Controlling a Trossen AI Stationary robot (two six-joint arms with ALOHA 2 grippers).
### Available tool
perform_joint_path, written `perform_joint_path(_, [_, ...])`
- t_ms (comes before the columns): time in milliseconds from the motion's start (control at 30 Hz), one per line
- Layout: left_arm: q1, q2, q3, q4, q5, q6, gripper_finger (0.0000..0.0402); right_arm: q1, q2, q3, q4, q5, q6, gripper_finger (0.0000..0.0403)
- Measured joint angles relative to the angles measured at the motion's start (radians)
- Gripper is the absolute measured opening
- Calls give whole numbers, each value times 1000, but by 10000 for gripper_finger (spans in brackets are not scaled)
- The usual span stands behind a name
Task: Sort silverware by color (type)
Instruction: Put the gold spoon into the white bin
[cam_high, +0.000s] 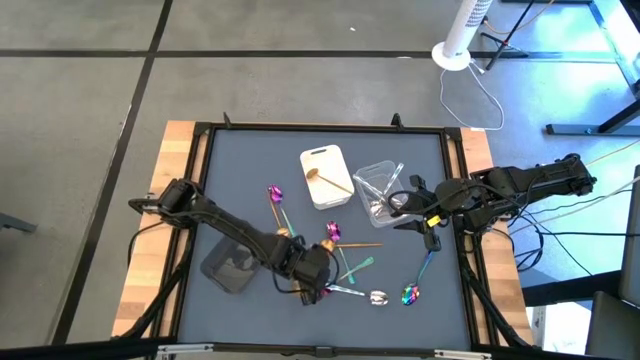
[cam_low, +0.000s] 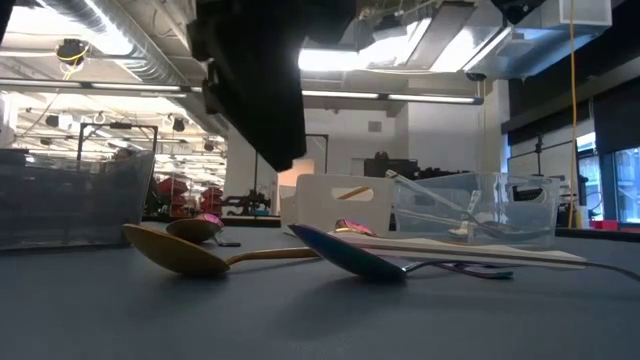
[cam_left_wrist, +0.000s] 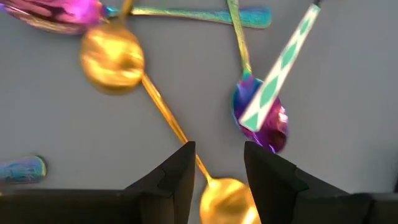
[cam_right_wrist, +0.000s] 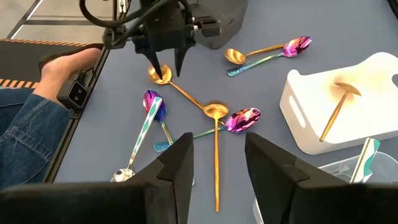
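Two gold spoons (cam_left_wrist: 112, 59) — wrist view only

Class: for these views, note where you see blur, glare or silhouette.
Left wrist view: the gold metal spoons look soft and blurred. Low view: a dark arm is silhouetted against bright ceiling lights. High view: blue glare washes the floor at upper right.
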Motion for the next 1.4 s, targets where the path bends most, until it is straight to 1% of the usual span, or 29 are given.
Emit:
perform_joint_path(133, [0,6,-15,8,-49,-23,132,0,0,0,0,0,0,134])
perform_joint_path(333, [0,26,-16,15,-90,-81,132,0,0,0,0,0,0,134])
perform_joint_path(533, [2,60,-15,32,-96,-124,132,0,0,0,1,0,0,134])
perform_joint_path(700, [5,83,-15,21,-90,-164,132,0,0,0,1,0,0,134])
perform_joint_path(900, [2,132,-15,36,-23,-191,132,0,0,0,1,0,0,134])
perform_joint_path(1167, [-3,158,-11,23,-15,-200,131,0,0,0,0,0,0,134])
perform_joint_path(1267, [-2,159,-11,19,-15,-210,118,0,0,0,0,0,0,134])
perform_joint_path(1400, [-2,159,-12,14,-16,-211,80,0,0,0,0,0,0,134])
